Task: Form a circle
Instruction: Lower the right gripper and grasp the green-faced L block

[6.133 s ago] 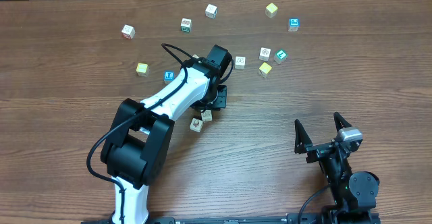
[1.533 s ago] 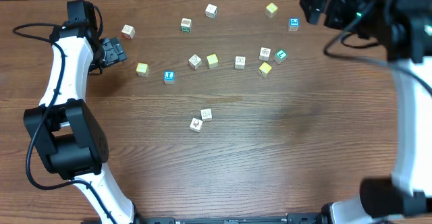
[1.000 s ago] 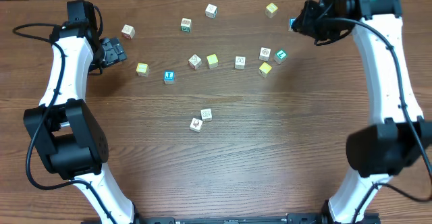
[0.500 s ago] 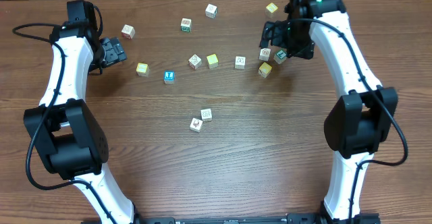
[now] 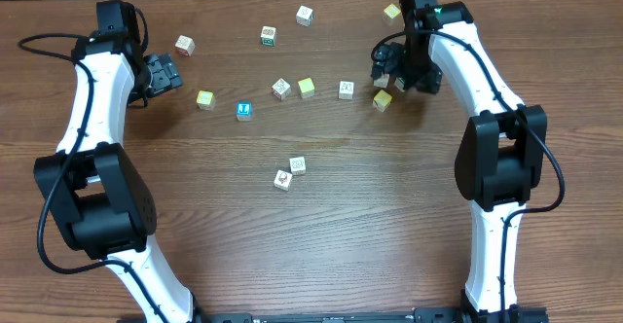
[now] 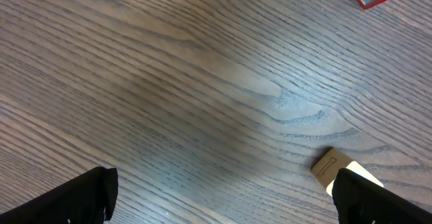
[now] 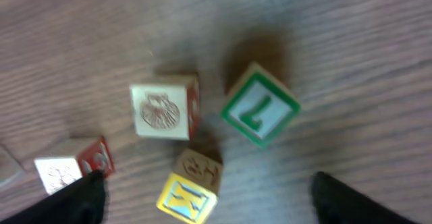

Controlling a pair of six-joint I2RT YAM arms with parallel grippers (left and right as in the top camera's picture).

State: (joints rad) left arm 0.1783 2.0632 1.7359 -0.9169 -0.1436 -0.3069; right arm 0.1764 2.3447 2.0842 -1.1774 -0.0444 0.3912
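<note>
Small wooden cubes lie scattered over the wooden table (image 5: 389,216); no circle shows among them. My right gripper (image 5: 397,66) hovers open over a little group. That group holds a whitish cube with a shell mark (image 7: 162,109), a green-faced cube (image 7: 260,113), a yellow-faced cube (image 7: 189,197) and a whitish cube with a red side (image 7: 71,166). The yellow-faced cube lies between the right gripper's (image 7: 212,202) spread fingers, apart from both. Far to the left, my left gripper (image 5: 163,73) stands open over bare wood, with a tan cube (image 6: 335,167) beside one finger (image 6: 378,200).
More cubes lie along the back: whitish ones (image 5: 184,44) (image 5: 305,16) (image 5: 281,89) (image 5: 346,89), a green-marked one (image 5: 269,36), yellow ones (image 5: 204,99) (image 5: 307,88) (image 5: 391,13) and a blue-faced one (image 5: 243,110). Two whitish cubes (image 5: 290,172) sit together mid-table.
My right arm has swung from the front right toward the back and slightly left over the group by the green-faced cube, and its jaws have stayed open. The left arm has risen and moved away to the left, and its jaws have opened.
</note>
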